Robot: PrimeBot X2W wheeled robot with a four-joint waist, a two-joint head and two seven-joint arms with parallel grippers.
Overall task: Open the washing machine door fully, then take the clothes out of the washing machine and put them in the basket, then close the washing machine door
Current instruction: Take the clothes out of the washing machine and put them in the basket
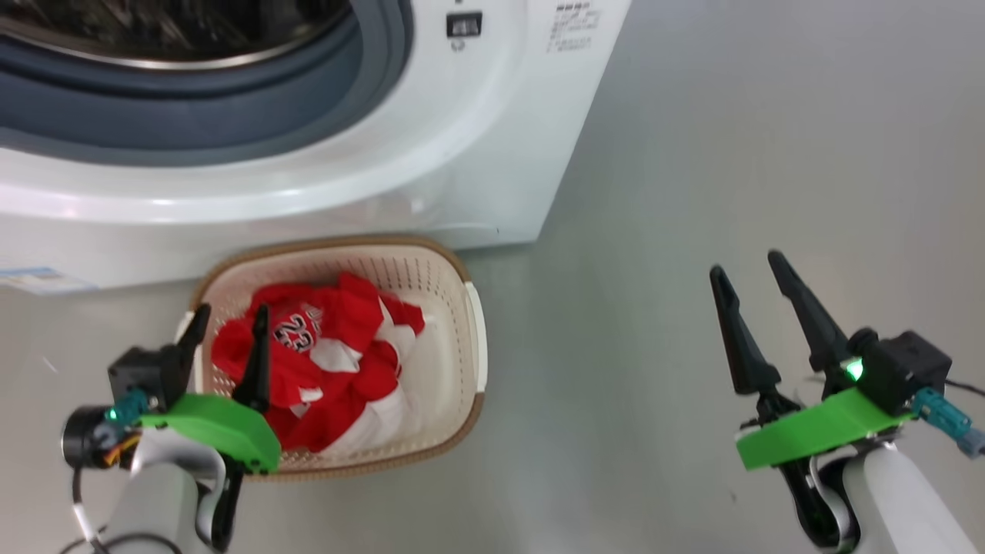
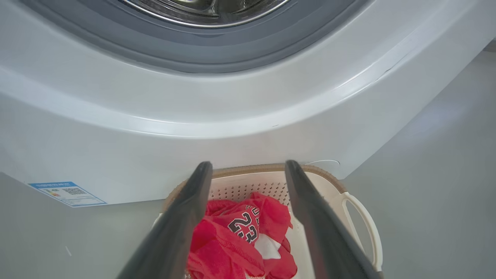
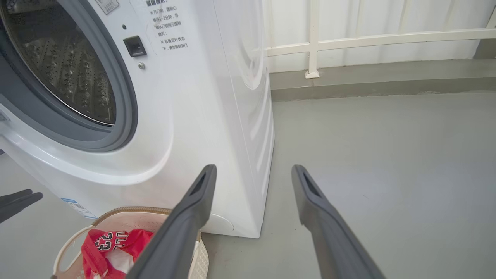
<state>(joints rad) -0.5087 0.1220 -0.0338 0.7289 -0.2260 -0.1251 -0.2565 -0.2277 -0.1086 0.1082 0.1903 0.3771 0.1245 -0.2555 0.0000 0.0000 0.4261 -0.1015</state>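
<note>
Head view: the clothes [image 1: 323, 369] lie in the basket [image 1: 473, 338]. The left gripper [image 1: 232, 309] and right gripper [image 1: 745, 263] are spread, empty. Push the door slowly until it latches.

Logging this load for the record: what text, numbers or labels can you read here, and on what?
"23": on the red jersey in the basket.
Chinese notice on the washing machine front, beside the latch: too small to read.
Blue label at its lower corner: too small to read.
</note>
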